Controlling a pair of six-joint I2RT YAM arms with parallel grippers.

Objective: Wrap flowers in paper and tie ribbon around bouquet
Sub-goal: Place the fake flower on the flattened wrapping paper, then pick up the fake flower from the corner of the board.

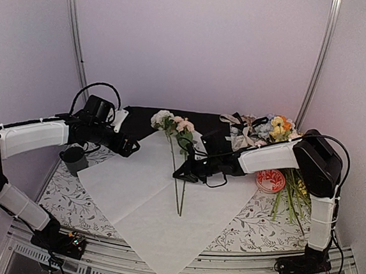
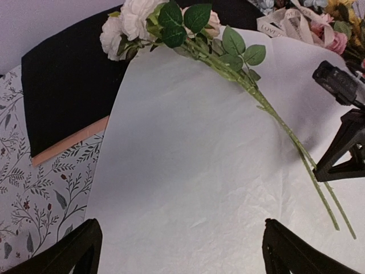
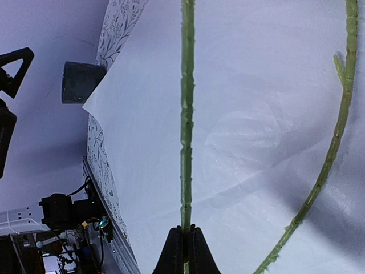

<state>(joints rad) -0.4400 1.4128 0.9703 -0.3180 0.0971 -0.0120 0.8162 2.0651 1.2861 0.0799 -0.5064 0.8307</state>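
The white paper [image 1: 158, 202] lies spread as a diamond on the table. Two flowers [image 1: 171, 122] with cream and pale pink blooms rest on it, stems pointing toward the near edge. My right gripper [image 1: 180, 173] is shut on one green stem [image 3: 186, 114], pinched between the fingertips [image 3: 185, 234]; the other stem [image 3: 333, 137] curves free beside it. My left gripper [image 1: 130, 148] hovers open over the paper's left part [image 2: 199, 171], nothing between its fingers [image 2: 85, 240]. A cream ribbon [image 2: 282, 25] lies among the pile at the back right.
A black sheet [image 2: 68, 85] with a peach sheet's edge [image 2: 68, 145] under it lies behind the paper. A dark cup [image 1: 75, 159] stands at the left. A red-and-white disc [image 1: 270, 180] and more flowers [image 1: 277, 127] with long stems [image 1: 290, 194] lie at the right.
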